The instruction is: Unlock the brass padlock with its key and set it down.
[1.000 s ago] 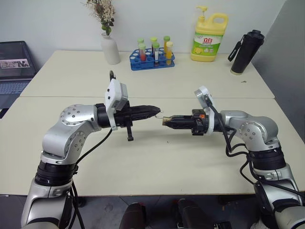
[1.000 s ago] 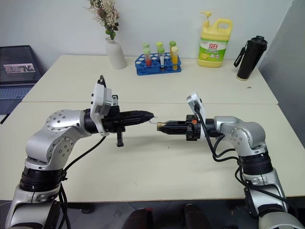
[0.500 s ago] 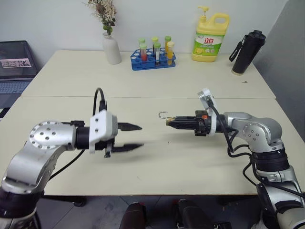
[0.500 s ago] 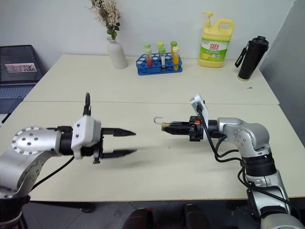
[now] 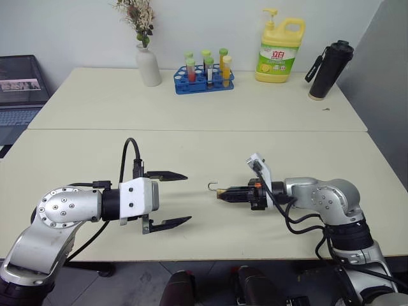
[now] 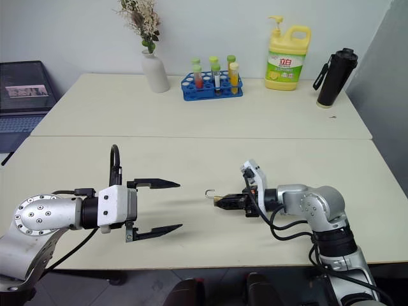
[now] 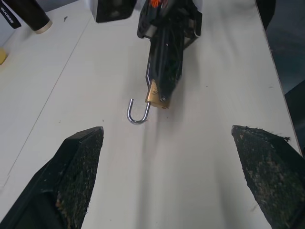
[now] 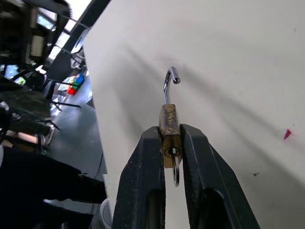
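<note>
Right claw [image 5: 220, 194] clamped on small golden-brass padlock [image 7: 157, 94], its thin silver shackle [image 7: 137, 112] swung open, left claw [image 5: 178, 199] spread wide and empty opposite, above pale surface [image 5: 255, 127]

The brass padlock [image 7: 157, 94] is golden with a silver shackle; the table [image 5: 210, 111] looks pale cream.

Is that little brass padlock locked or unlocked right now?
Unlocked. The brass padlock, pinched in the right gripper, has its silver shackle swung out: one end hangs free like a hook, outside the body.
</note>
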Controlling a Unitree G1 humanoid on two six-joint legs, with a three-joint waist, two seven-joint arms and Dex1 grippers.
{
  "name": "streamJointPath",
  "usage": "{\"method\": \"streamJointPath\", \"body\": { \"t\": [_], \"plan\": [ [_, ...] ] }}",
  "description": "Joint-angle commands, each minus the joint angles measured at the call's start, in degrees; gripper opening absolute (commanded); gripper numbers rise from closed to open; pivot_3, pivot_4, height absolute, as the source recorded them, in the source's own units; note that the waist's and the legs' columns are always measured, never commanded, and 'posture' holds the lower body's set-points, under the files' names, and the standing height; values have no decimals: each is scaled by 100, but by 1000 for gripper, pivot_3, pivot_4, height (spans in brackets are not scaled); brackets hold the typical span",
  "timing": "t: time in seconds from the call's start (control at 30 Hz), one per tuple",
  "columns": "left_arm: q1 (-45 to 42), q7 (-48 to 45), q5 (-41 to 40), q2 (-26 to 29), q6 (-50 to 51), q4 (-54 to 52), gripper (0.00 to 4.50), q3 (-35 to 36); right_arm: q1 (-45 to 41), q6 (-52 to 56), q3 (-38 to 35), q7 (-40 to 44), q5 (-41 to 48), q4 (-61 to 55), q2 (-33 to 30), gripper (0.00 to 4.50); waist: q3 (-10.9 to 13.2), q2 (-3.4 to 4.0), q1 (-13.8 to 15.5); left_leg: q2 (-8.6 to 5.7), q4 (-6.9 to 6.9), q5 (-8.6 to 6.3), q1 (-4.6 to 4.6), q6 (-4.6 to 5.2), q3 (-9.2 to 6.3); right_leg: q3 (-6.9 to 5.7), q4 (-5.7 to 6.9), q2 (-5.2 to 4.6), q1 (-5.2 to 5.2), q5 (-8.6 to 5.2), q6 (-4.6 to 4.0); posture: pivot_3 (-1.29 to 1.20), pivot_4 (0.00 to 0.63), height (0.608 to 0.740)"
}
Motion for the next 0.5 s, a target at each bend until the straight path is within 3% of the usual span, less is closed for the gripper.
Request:
{"method": "streamJointPath", "body": {
  "t": [0.03,0.43,0.5],
  "plan": [
    [77,36,-21,-4,-110,-161,4500,99,61,-26,-174,-456,-104,109,325,139,1,1,-3,0,0,0,0,0,0,0,0,0,0,0,0,0,150,740],
    [467,-35,78,98,-305,-154,4500,182,-27,-125,-98,-606,-374,599,408,139,1,2,-4,0,-1,0,1,0,1,0,0,0,-1,-1,0,0,150,740],
    [464,-19,82,85,-306,-154,4500,169,-74,-144,-70,-610,-430,700,375,874,1,2,-4,0,-1,0,0,0,1,0,-1,0,-1,-1,0,0,150,740]
  ]
}}
